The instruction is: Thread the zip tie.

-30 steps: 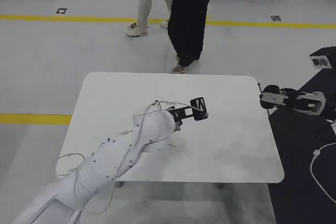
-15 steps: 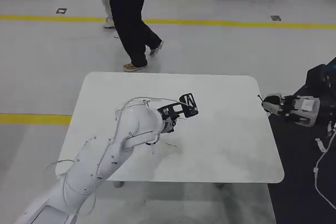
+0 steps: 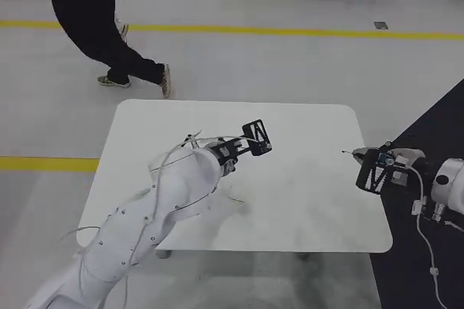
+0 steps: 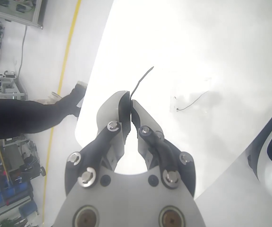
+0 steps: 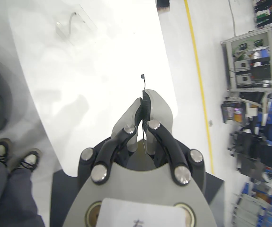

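Left gripper (image 4: 130,98) hangs over the middle of the table (image 3: 309,224), toward the far side. Its fingers are pinched tight on a thin black strip (image 4: 141,77), whose pointed, slightly curved end sticks out past the fingertips, off the tabletop. Right gripper (image 5: 143,94) sits at the table's right edge, well apart from the left one. Its fingers are clamped on the zip tie (image 5: 142,76): the small square head pokes out just beyond the tips on a short stalk, and the rest runs back between the pads toward the wrist. I can't tell if the strip is another whole tie, since its other end is buried in the fingers. A loose tie (image 4: 192,100) lies flat on the table on a clear sheet (image 5: 86,22), on the near side of the left gripper and close by that arm's forearm, touched by neither gripper. It is bent in a shallow curve.
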Available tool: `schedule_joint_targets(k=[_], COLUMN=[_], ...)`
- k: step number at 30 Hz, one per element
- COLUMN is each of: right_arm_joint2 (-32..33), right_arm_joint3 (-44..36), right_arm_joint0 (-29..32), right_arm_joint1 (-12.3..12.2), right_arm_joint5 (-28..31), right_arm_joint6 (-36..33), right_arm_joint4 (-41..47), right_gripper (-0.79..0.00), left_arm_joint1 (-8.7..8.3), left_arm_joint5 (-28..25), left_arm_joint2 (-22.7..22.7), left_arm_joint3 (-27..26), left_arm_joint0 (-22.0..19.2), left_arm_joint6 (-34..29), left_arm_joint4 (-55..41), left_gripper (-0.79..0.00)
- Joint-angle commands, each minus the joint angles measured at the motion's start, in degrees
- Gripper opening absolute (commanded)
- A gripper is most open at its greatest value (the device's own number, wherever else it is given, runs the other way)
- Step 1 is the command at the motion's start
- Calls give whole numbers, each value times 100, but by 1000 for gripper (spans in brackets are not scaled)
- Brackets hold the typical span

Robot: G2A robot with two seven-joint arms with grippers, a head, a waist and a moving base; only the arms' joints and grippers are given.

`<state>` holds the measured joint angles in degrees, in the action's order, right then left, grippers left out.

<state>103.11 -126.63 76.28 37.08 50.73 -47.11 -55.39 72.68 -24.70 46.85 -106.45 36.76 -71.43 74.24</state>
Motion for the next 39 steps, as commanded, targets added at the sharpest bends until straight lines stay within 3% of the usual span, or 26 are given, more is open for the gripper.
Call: schedule_joint_targets(k=[1,11,14,19,22,25,39], right_arm_joint2=[77,68,1,-264,-298,-235,-206], right_arm_joint3=[-2,-142,-786,-801,-801,-801,-801], right_arm_joint0=[92,80,50,15,202,445,512], right_arm_joint1=[24,22,1,-43,-59,-63,-57], right_arm_joint5=[-217,-160,57,58,-136,-288,-348], right_arm_joint6=[380,465,771,2380,3144,3490,3463], right_arm_joint4=[-513,-674,-2022,-4088,-4786,-5261,-5338], right_gripper=[-785,-785,-785,-785,-785,-785,-785], left_arm_joint1=[-4,-4,-17,-36,-58,-90,-91], left_arm_joint5=[-67,-67,-131,-201,-200,-323,-329], left_arm_joint2=[28,28,-6,-77,63,226,243], left_arm_joint3=[-31,-31,-136,-464,-629,-713,-653], left_arm_joint0=[0,0,85,231,344,451,466], left_arm_joint6=[-10,-10,182,328,384,456,453], left_arm_joint4=[25,25,262,837,896,873,860], left_gripper=[-785,-785,-785,-785,-785,-785,-785])
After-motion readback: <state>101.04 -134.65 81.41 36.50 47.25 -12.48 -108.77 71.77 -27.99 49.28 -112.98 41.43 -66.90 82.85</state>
